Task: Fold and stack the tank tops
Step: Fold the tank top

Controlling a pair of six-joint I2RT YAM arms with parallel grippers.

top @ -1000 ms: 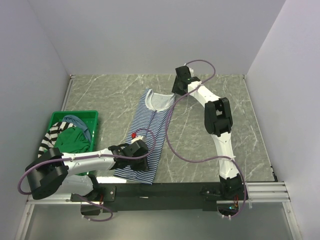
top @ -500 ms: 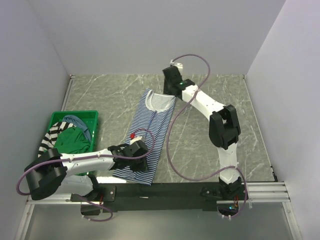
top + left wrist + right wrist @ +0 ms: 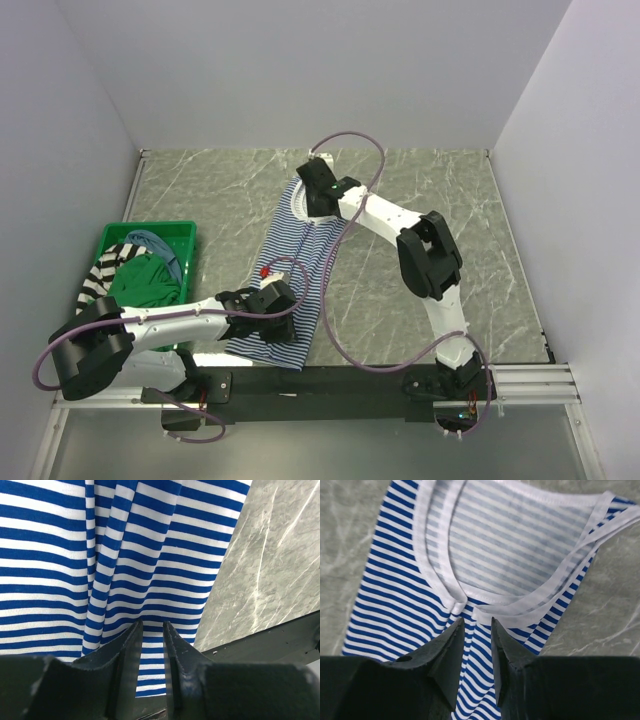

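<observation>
Left gripper [image 3: 152, 624] sits at the near end of the thin navy-white striped tank top [image 3: 150, 545], jaws a sliver apart, pleats running into the gap; whether it pinches cloth I cannot tell; the top stretches ahead on the grey marbled table [image 3: 260, 570]; at the far end, right gripper [image 3: 477, 620] stands slightly unclenched, white neckline just beyond its tips.
</observation>
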